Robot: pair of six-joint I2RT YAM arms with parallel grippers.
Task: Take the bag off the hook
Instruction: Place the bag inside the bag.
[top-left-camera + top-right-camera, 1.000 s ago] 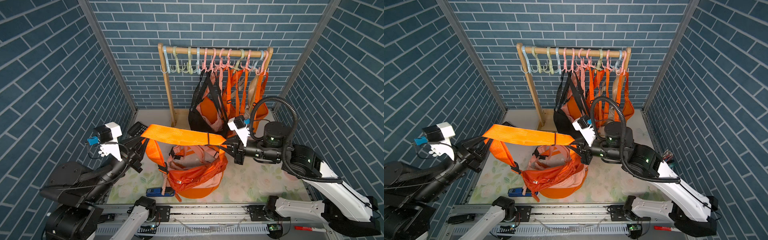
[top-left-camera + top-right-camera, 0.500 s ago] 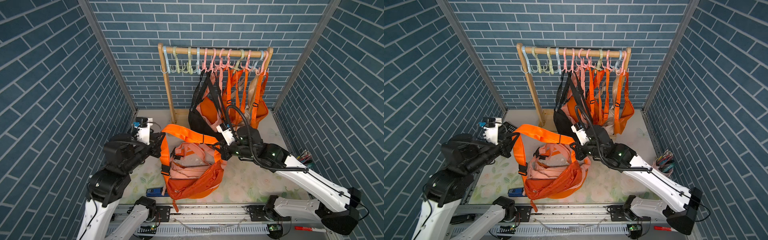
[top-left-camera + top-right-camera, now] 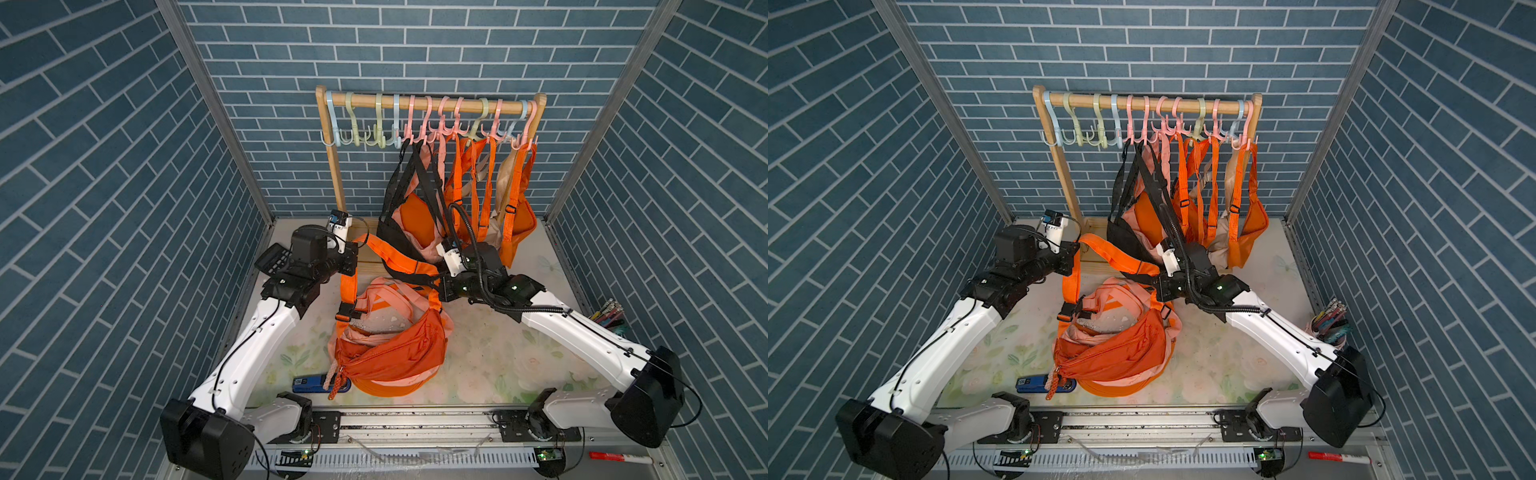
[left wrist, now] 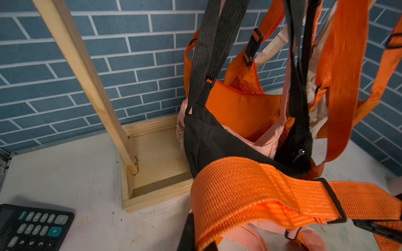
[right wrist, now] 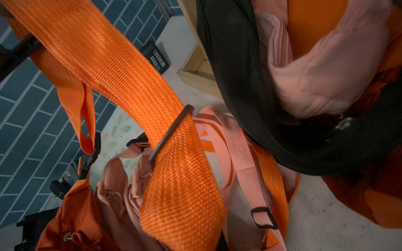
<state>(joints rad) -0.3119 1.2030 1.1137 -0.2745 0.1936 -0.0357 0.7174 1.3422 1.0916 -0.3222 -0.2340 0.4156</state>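
Note:
An orange bag (image 3: 390, 353) (image 3: 1113, 353) lies on a heap of pink and orange bags on the table, clear of the hooks (image 3: 415, 137). Its wide orange strap (image 3: 386, 257) (image 4: 250, 191) (image 5: 180, 195) loops up between my two grippers. The left gripper (image 3: 351, 259) (image 3: 1075, 257) (image 4: 202, 245) is shut on the strap's left end. At the right end, near the slider buckle, the right gripper (image 3: 436, 286) (image 3: 1156, 289) (image 5: 217, 243) is shut on it too. Both hold it low, in front of the wooden rack (image 3: 428, 99).
Several bags, one of them black (image 3: 399, 232), still hang from the rack's right hooks close behind my right gripper. The rack's wooden base (image 4: 152, 165) and a calculator (image 4: 32, 228) sit by the left gripper. A blue object (image 3: 311, 384) lies at the front.
Both grippers have come down, closer together and back toward the rack. The strap, taut and level before, now sags in a loop, and the orange bag has settled on the heap.

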